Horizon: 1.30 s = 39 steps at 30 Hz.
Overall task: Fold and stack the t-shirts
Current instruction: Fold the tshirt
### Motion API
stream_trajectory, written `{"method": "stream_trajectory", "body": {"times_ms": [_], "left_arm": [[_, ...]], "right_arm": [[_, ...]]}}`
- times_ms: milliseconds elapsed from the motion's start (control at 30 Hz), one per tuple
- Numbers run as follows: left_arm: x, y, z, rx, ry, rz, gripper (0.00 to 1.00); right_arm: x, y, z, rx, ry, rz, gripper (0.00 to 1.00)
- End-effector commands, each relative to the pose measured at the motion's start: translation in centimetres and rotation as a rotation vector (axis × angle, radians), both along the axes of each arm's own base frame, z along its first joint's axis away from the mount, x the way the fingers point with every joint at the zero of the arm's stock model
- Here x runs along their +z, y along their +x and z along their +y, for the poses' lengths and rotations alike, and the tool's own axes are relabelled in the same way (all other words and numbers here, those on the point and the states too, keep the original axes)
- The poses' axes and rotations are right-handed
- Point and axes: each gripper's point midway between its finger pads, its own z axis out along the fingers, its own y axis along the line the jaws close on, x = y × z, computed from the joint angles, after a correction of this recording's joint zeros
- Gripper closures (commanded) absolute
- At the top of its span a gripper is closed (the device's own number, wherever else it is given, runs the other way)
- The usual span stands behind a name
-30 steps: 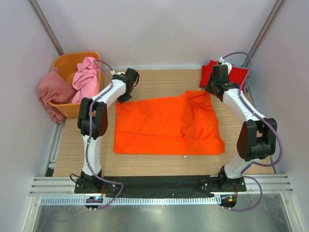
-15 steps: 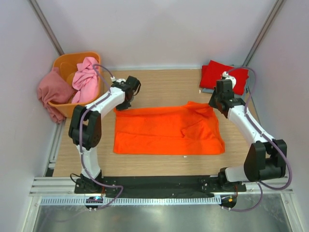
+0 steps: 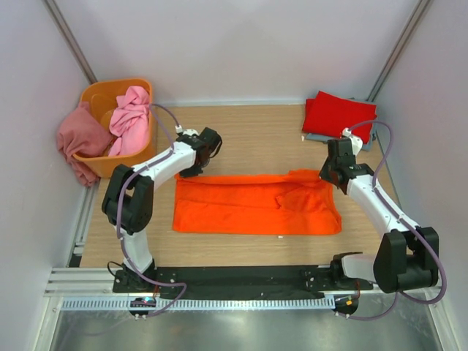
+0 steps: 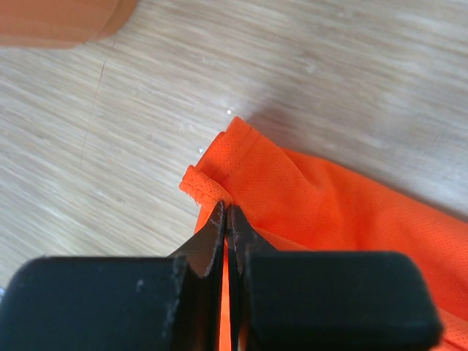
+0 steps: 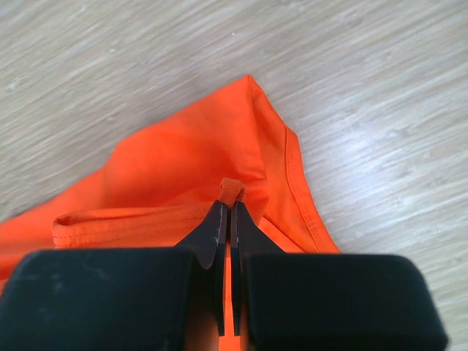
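Two claws, top view: we're seeing left claw [image 3: 194, 172] & right claw [image 3: 329, 175] gripping the far corners of the orange t-shirt [image 3: 256, 208], which is lying as a wide band across mid surface [image 3: 248, 131]; red t-shirt [image 3: 338, 113] is sitting far right. Left wrist: jaws are pinching fully closed on a hem corner. Right wrist: jaws are clamping a small tuck of orange cloth.

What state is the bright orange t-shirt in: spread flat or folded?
Partly folded: the bright orange cloth t-shirt has its far corners pinched by the left end effector and right end effector, raised over the layer beneath.
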Motion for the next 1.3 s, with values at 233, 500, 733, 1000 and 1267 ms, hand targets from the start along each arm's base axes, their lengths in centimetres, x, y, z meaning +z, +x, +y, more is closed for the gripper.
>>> {"method": "stream_trajectory", "body": {"times_ms": [233, 500, 733, 1000, 1267], "left_arm": [[0.5, -2.8, 1.0, 0.026, 0.048, -0.014, 1.00], [-0.4, -4.3, 1.1, 0.015, 0.073, 0.008, 1.00], [-1.9, -6.4, 1.1, -0.010, 0.088, 0.057, 0.96], [2.2, -6.7, 2.0, -0.011, 0.101, 0.003, 0.07], [4.7, -4.7, 0.6, -0.026, 0.038, -0.086, 0.11]], "right_arm": [[-0.5, -1.2, -1.9, -0.111, -0.049, 0.014, 0.99], [-1.0, -1.8, -2.7, -0.130, -0.091, 0.037, 0.99], [-2.8, -3.3, -3.1, -0.165, -0.093, 0.073, 0.95], [-2.3, -3.3, -3.8, -0.223, -0.103, 0.066, 0.00], [0.2, -1.7, -2.1, -0.158, -0.023, 0.000, 0.01]]}}
